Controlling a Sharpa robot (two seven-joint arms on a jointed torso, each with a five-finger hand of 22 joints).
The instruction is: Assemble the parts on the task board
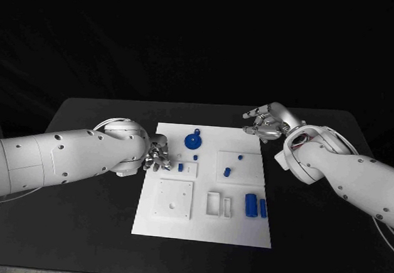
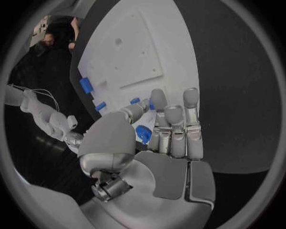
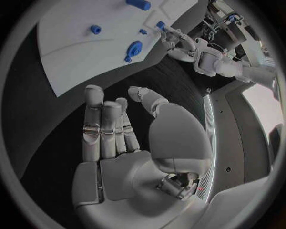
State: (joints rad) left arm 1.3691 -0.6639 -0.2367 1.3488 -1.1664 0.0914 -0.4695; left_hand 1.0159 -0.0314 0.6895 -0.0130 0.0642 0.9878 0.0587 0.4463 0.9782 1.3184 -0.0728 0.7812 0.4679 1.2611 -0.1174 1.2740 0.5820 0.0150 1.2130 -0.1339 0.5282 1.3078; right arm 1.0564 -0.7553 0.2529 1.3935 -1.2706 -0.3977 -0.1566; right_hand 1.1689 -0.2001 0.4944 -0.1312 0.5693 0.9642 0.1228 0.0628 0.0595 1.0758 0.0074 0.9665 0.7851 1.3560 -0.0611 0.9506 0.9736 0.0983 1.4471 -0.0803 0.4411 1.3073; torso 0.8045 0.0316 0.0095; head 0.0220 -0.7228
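The white task board [image 1: 202,228] lies in the middle of the table. On it are a blue round part with a handle [image 1: 193,140], small blue pegs [image 1: 240,157] [image 1: 227,172] and two blue cylinders [image 1: 250,201] side by side. My left hand [image 1: 158,157] is at the board's left edge, fingers curled and closed, most likely around a small blue part. This part [image 1: 180,167] appears between thumb and fingers [image 2: 143,133] in the left wrist view. My right hand [image 1: 269,123] hangs open above the black table past the board's far right corner, holding nothing [image 3: 119,138].
A white square plate [image 1: 174,200] with a small hole and two white slotted holders [image 1: 218,204] sit on the near half of the board. Bare black table [image 1: 82,229] surrounds the board on all sides.
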